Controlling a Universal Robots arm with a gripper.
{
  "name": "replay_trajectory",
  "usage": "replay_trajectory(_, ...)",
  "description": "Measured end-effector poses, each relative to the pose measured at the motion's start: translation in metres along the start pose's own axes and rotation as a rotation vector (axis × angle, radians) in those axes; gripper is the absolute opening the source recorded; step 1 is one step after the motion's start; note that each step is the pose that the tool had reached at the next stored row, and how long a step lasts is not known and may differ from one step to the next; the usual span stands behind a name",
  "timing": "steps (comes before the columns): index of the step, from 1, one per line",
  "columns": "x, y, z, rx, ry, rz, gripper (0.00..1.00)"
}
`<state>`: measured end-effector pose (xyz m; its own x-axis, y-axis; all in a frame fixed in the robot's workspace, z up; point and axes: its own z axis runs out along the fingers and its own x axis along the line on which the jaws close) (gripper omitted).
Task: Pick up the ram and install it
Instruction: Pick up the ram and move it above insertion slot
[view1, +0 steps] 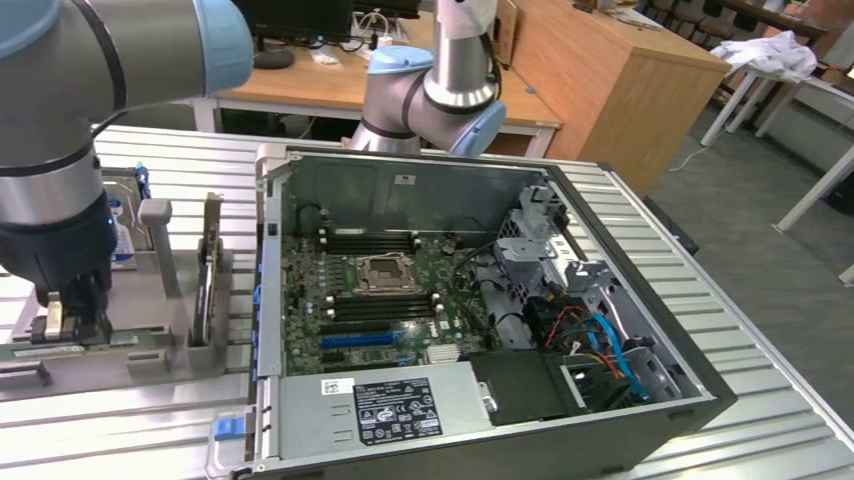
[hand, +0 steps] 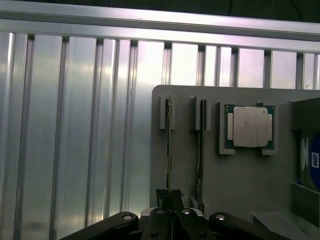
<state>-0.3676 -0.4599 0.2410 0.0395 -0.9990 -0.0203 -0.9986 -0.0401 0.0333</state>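
Observation:
The ram (hand: 169, 150) is a thin green stick standing on edge in a slot of the grey holder (hand: 240, 180). My gripper (hand: 170, 199) is shut on its top edge, with the black fingers (hand: 161, 196) pressed against both sides. In the exterior view the gripper (view1: 74, 325) reaches down onto the ram (view1: 134, 340) at the exterior view's left, beside the open computer case (view1: 641, 330). The motherboard (view1: 387, 290) lies inside the case with its long black memory slots (view1: 374, 242) facing up.
A second stick (hand: 201, 150) stands in the neighbouring slot, close to my fingers. The square silver processor (hand: 249, 126) and a blue-labelled hard drive (hand: 312, 162) sit further along the holder. Everything rests on a ribbed metal table (hand: 75, 125). A power supply (view1: 387, 410) fills the case's near corner.

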Motion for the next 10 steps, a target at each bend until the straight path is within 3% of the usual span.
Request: replay_trajectory(10, 0.0, 0.0007, -0.0206, 0.0, 0.0, 0.0, 0.12)
